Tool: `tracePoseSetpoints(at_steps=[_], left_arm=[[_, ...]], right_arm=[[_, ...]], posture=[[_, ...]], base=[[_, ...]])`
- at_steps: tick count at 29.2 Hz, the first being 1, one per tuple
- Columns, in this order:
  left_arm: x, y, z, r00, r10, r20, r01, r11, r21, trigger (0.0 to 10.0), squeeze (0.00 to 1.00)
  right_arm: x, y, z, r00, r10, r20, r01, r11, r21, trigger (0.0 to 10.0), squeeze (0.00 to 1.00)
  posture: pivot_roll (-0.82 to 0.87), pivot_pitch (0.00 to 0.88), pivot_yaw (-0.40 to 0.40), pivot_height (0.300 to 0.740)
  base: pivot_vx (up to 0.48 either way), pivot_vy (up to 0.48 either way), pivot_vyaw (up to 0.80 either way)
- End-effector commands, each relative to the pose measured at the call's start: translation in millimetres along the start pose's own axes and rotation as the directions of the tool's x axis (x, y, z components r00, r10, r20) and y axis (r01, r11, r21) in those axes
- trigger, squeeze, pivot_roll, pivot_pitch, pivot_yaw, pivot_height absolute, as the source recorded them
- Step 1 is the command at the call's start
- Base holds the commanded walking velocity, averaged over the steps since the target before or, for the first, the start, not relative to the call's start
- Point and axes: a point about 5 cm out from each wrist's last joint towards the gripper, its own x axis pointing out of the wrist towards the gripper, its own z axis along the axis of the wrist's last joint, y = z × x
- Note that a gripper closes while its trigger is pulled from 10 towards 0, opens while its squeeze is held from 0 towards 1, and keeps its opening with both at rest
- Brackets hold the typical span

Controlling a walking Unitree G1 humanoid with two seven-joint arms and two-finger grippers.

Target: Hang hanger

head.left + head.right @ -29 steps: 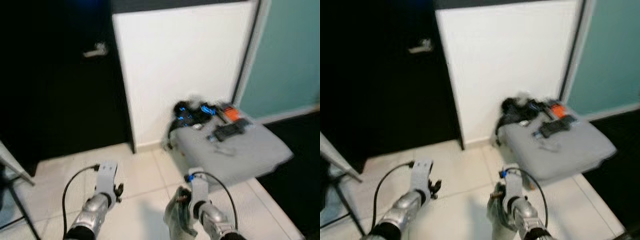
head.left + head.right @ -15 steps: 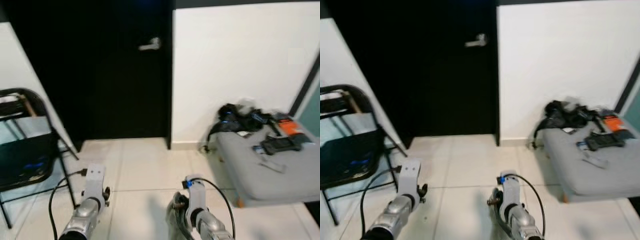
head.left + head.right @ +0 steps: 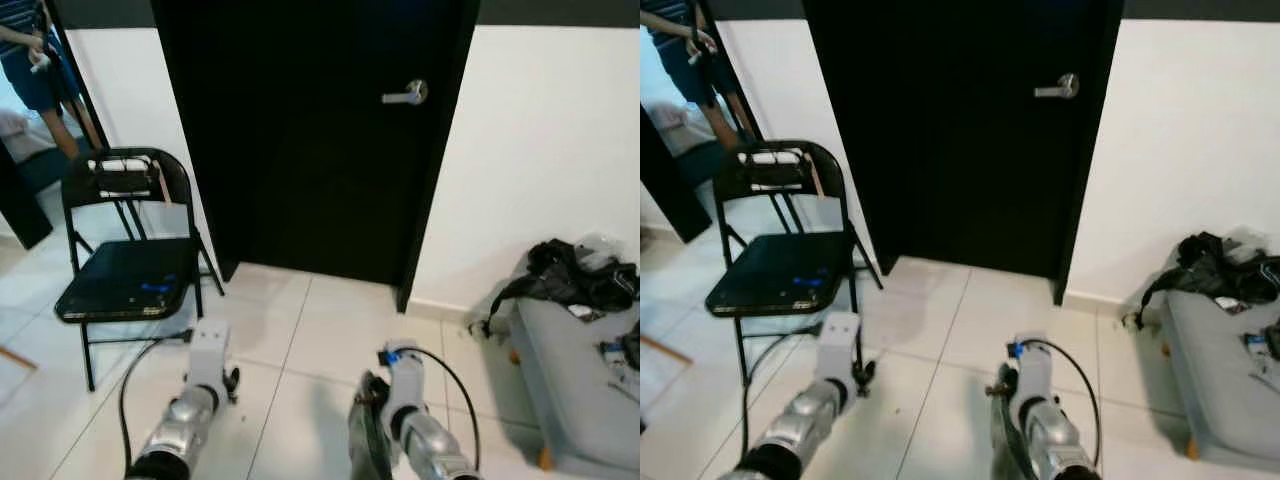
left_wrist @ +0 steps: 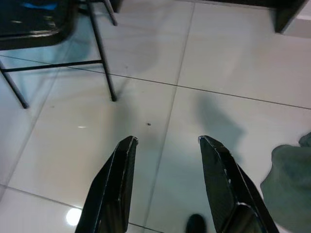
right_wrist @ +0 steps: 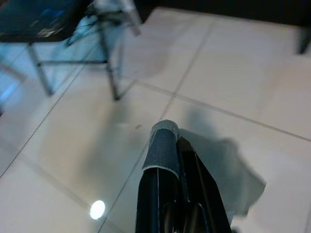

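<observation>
My right gripper [image 5: 170, 136] is shut, its two black fingers pressed together with a grey strip over the tip. A grey-green garment [image 3: 364, 448] hangs under that wrist, with a small brown hanger end [image 3: 992, 390] poking out beside it; the rest of the hanger is hidden. The same garment [image 4: 291, 184] appears in the left wrist view. My left gripper [image 4: 167, 141] is open above the pale floor tiles, with nothing between its fingers. Both arms are held low in front of me.
A black folding chair [image 3: 130, 280] stands at the left, with white and wooden items [image 3: 125, 178] on its back. A shut black door [image 3: 310, 140] with a silver handle [image 3: 405, 95] is ahead. A grey bench [image 3: 585, 400] with dark clothes [image 3: 575, 275] stands right. A person [image 3: 30, 60] stands far left.
The camera has swung left: the bench slid to the right edge, while the door moved to the centre and the chair and person came into view. Both arms keep the same pose.
</observation>
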Motion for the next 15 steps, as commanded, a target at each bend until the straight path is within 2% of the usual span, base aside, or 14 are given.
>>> tracePoseSetpoints(at_steps=[1,4,6,9,15], left_arm=[[-0.4,4.8,2,1.000,0.024,0.015,-0.024,1.000,-0.008,10.0,0.00],[0.2,8.9,8,0.999,0.040,0.036,-0.039,0.999,-0.030,10.0,0.00],[0.4,10.3,11,0.999,0.029,0.043,-0.029,1.000,0.007,10.0,0.00],[1.5,9.9,13,0.999,0.022,0.039,-0.023,0.999,0.039,10.0,0.00],[1.4,9.7,16,0.998,0.024,0.050,-0.024,1.000,0.002,10.0,0.00]], right_arm=[[1.4,1.6,3,1.000,-0.004,0.011,0.004,1.000,0.011,10.0,0.00],[2.6,1.5,6,1.000,-0.010,0.023,0.009,1.000,0.029,10.0,0.00],[3.5,2.5,8,1.000,-0.004,0.024,0.004,1.000,0.007,10.0,0.00],[5.3,2.2,12,0.999,-0.009,0.034,0.008,1.000,0.020,10.0,0.00],[8.6,8.6,20,0.998,0.016,0.059,-0.017,1.000,0.018,10.0,0.00]], posture=[[-0.01,0.003,0.033,0.740],[0.01,0.007,0.034,0.740],[0.00,0.000,0.042,0.740],[0.02,0.018,0.030,0.740],[0.01,0.011,0.020,0.740]], base=[[0.000,0.000,0.80],[0.000,0.000,0.80],[0.000,0.000,0.80],[0.000,0.000,0.80],[0.000,0.000,0.80]])
